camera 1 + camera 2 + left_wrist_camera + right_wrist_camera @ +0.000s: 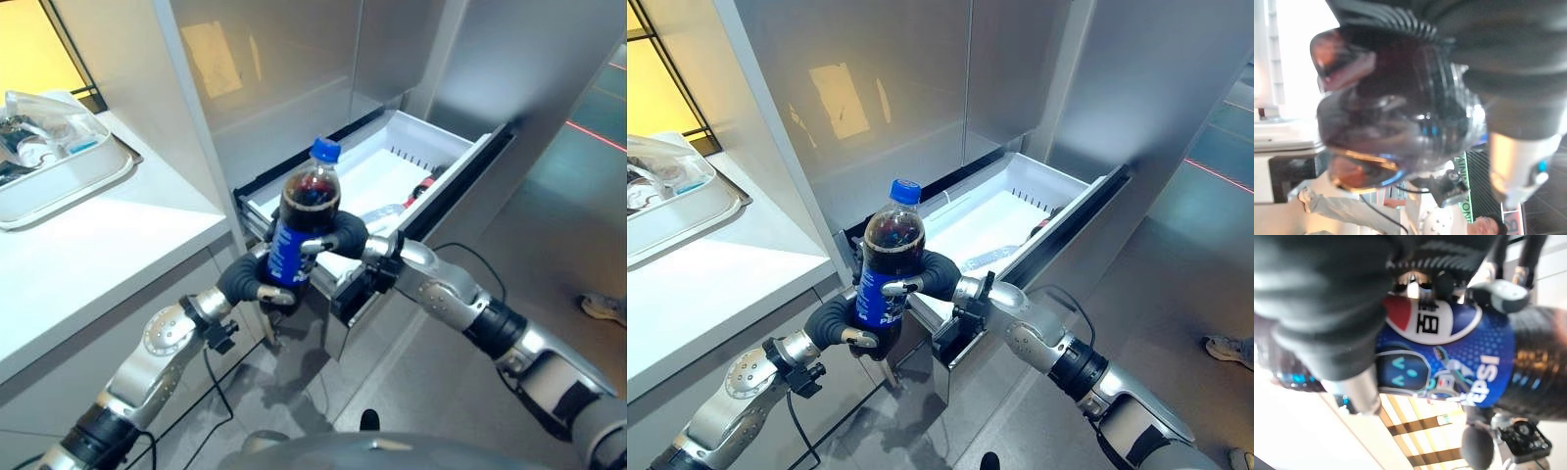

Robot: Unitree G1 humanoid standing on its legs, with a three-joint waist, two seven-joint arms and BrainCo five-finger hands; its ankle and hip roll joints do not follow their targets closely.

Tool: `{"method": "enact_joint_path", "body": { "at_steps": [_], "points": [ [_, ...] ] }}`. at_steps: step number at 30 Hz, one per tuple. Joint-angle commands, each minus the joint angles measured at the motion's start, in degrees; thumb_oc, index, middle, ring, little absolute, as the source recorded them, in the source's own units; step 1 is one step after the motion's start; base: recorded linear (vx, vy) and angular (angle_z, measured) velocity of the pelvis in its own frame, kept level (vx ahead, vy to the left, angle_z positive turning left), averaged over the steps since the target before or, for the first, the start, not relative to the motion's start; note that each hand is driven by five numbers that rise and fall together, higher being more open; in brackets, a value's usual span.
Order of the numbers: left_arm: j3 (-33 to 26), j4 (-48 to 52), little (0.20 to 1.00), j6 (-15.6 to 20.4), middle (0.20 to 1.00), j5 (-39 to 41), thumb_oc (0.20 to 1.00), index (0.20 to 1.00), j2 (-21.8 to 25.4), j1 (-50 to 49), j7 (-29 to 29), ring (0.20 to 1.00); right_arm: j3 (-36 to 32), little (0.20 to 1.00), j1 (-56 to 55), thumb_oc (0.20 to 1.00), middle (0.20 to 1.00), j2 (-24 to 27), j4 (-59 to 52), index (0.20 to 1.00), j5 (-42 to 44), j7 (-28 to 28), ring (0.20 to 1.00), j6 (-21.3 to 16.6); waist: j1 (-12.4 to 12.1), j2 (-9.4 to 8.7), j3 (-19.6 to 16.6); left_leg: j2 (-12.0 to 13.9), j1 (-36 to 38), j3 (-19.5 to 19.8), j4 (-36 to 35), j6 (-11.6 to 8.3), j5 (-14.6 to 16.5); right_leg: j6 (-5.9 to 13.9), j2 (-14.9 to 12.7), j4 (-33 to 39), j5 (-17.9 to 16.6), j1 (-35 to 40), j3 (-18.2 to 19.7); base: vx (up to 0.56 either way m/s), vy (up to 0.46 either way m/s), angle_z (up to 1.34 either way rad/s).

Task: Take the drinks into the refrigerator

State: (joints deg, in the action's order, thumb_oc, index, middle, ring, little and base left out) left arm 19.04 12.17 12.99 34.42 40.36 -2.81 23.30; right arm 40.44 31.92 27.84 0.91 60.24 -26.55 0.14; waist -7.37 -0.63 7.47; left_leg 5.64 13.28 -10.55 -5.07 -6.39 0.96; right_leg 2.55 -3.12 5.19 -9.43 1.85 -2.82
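A cola bottle (309, 196) with a blue cap and blue label stands upright in the air, held by both hands. My left hand (250, 279) curls round its lower part from the left. From the right, my right hand (343, 235) wraps its middle, with a finger across the label. The bottle hangs just in front of the near corner of the refrigerator's open white drawer (460, 147). The left wrist view shows the bottle's dark base (1396, 122) close up. Its blue label (1449, 357) faces the right wrist view.
Inside the drawer lie a clear bottle (384, 211) and a red-capped item (423, 186). A white counter (98, 245) at the left carries a tray (69, 181) of packets. Grey refrigerator panels rise behind. A person's shoe (602, 308) rests on the floor at the right.
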Motion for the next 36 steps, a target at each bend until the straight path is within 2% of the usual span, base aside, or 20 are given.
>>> {"method": "enact_joint_path", "body": {
  "at_steps": [1,4,9,10,12,16,17,19,21,27,36],
  "points": [
    [-2.83,3.52,1.000,2.85,1.000,2.91,1.000,1.000,-1.02,2.73,0.51,1.000,-7.03,0.200,-0.63,0.200,0.200,-3.02,-9.31,0.200,5.73,-0.73,0.200,-6.39,-0.59,-0.45,-0.76,-4.06,-2.04,3.80,0.07,5.68,3.03,3.67,-2.13,-7.36,8.09,1.93,-1.67,0.00,0.000,0.00],
    [-4.19,3.58,1.000,2.31,1.000,4.31,1.000,1.000,-0.67,0.86,1.46,1.000,-12.06,0.200,-4.29,0.200,0.200,-0.50,-10.00,0.200,5.55,0.19,0.200,-8.06,-0.31,-0.47,-0.81,-4.11,-2.11,3.90,0.07,5.67,3.04,3.75,-2.13,-7.36,8.14,1.92,-1.69,0.02,0.002,0.00],
    [-7.19,3.24,1.000,2.17,1.000,4.76,1.000,1.000,-1.36,-2.53,1.72,1.000,-21.75,0.200,-11.75,0.200,0.200,-0.12,-9.63,0.200,6.17,1.77,0.200,-10.99,0.16,-0.60,-0.83,-4.16,-2.19,4.00,0.07,5.80,3.20,3.89,-2.09,-7.33,8.15,1.88,-1.84,0.00,0.000,0.00],
    [-7.17,3.27,1.000,2.16,1.000,4.77,1.000,1.000,-1.33,-2.56,1.72,1.000,-21.79,0.200,-11.85,0.200,0.200,-0.11,-9.69,0.200,6.16,1.78,0.200,-10.97,0.13,-0.61,-0.87,-4.16,-2.19,4.00,0.07,5.80,3.20,3.89,-2.10,-7.33,8.16,1.88,-1.84,0.00,0.000,0.00],
    [-10.30,3.34,1.000,2.27,1.000,4.93,1.000,1.000,-2.51,-5.06,1.49,1.000,-29.04,0.200,-17.70,0.200,0.200,0.35,-10.68,0.200,5.90,2.67,0.200,-12.69,0.59,-0.69,-0.74,-4.16,-2.34,4.20,0.07,5.85,3.26,3.98,-2.10,-7.44,8.33,1.75,-1.89,0.01,0.005,0.02],
    [-12.79,3.28,1.000,2.82,1.000,4.72,1.000,1.000,-3.77,-6.91,1.03,1.000,-34.37,0.200,-22.47,0.200,0.200,1.08,-12.05,0.200,3.93,3.50,0.200,-13.76,1.02,-0.92,-0.75,-4.22,-2.59,4.40,0.07,5.92,3.34,4.01,-2.12,-7.61,8.41,1.38,-1.97,0.01,0.002,0.11],
    [-14.89,3.42,1.000,3.18,1.000,4.68,1.000,1.000,-4.99,-8.44,0.53,1.000,-38.03,0.200,-25.69,0.200,0.200,0.88,-12.94,0.200,3.16,3.69,0.200,-14.33,1.24,-1.07,-0.63,-4.25,-2.76,4.47,0.07,5.98,3.40,4.01,-2.11,-7.57,8.41,1.26,-2.00,0.01,-0.007,0.07],
    [-15.90,3.36,1.000,3.24,1.000,4.54,1.000,1.000,-5.61,-9.18,0.32,1.000,-40.03,0.200,-27.34,0.200,0.200,0.81,-13.58,0.200,2.06,3.99,0.200,-14.73,1.44,-1.17,-0.63,-4.27,-2.87,4.50,0.07,6.00,3.40,4.00,-2.07,-7.56,8.40,1.15,-2.01,0.00,0.000,0.00],
    [-18.50,2.91,1.000,3.73,1.000,4.18,1.000,1.000,-7.36,-10.42,-0.32,1.000,-45.02,0.200,-30.12,0.200,0.200,-0.32,-14.78,0.200,0.77,4.98,0.200,-16.37,1.93,-1.30,-0.41,-4.26,-3.09,4.48,0.07,6.03,3.50,4.04,-2.03,-7.52,8.44,0.94,-2.05,0.01,-0.005,-0.04],
    [-21.13,2.52,1.000,4.41,1.000,3.41,1.000,1.000,-10.32,-11.77,-2.05,1.000,-49.04,0.200,-32.80,0.200,0.200,-1.54,-16.89,0.200,-1.27,5.76,0.200,-17.42,2.55,-1.43,-0.19,-4.29,-3.22,4.08,0.07,6.11,3.74,3.98,-1.84,-7.47,8.46,0.63,-1.59,0.00,-0.001,-0.03],
    [-23.84,3.07,1.000,5.25,1.000,2.34,1.000,1.000,-13.61,-12.93,-3.57,1.000,-52.69,0.200,-34.69,0.200,0.200,-0.20,-18.86,0.200,-7.98,7.69,0.200,-18.67,2.86,-1.68,-0.19,-4.31,-3.06,3.42,0.07,6.10,4.03,3.84,-1.22,-7.18,8.48,0.52,-0.91,0.00,-0.001,-0.01]
  ]
}}
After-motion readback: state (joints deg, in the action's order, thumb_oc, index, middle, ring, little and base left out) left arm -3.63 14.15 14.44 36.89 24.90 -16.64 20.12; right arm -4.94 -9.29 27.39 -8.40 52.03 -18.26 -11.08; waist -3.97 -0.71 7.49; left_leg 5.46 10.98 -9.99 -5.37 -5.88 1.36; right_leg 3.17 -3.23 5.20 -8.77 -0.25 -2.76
